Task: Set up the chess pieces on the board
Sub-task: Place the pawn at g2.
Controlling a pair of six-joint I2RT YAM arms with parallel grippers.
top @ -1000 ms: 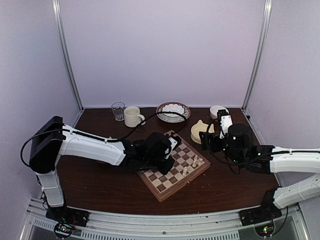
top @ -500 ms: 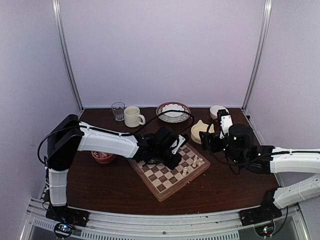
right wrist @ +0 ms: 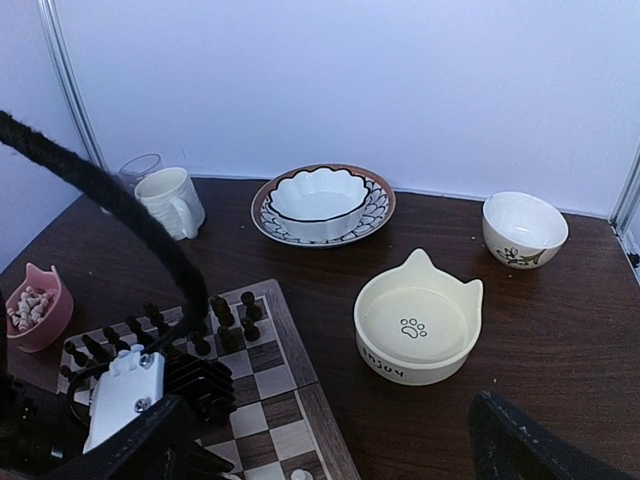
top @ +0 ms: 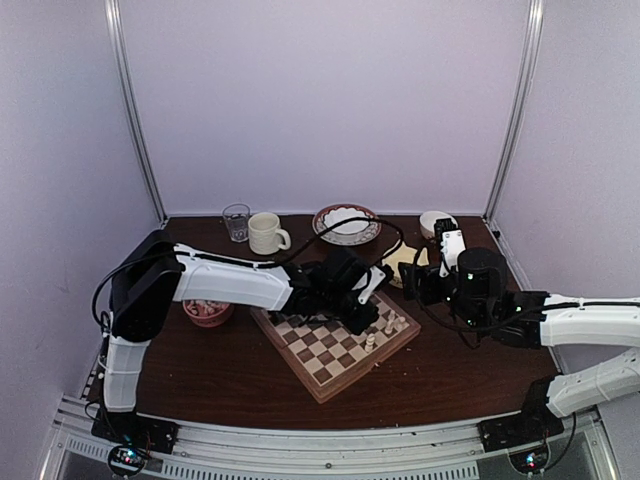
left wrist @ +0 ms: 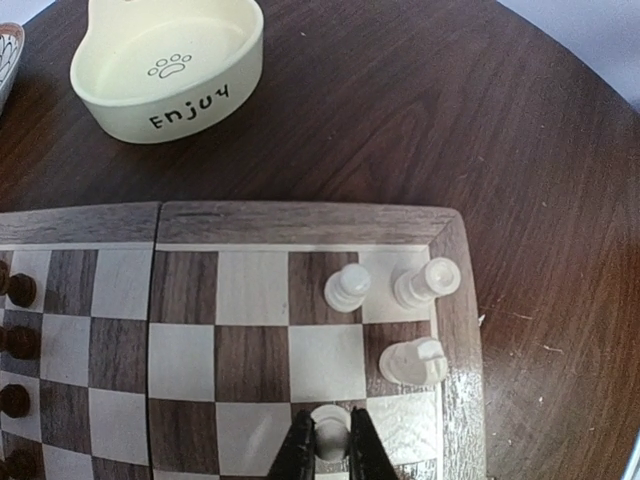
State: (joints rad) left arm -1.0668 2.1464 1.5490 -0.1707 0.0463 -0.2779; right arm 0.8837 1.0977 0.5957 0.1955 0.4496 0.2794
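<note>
cream-white piece point(left wrist: 327, 428) sits pinched in the left gripper point(left wrist: 328, 442), whose jaws are drawn nearly together around it, low over a square near the corner of the board point(left wrist: 300, 222). whether its base already touches the wood i cannot tell. a second ago this hand was back over the middle of the board. it has since swung across to the corner where the white side is forming, so i judge the carry is done and only the set-down remains.

just ahead of the fingers and a little to their right, a squat white piece point(left wrist: 413, 362) stands on its square. beyond it two more white pieces point(left wrist: 347, 287) stand side by side in the last row. off to the hand's left, dark pieces point(left wrist: 20, 290) line the board's other end. past the rim, on the dark table point(left wrist: 520, 150), sits a cream cat-eared bowl point(left wrist: 170, 65).

the right gripper point(top: 425, 282) waits beside the board as before, jaws spread wide with nothing in them. few white pieces stand on the board, so the task looks early.
</note>
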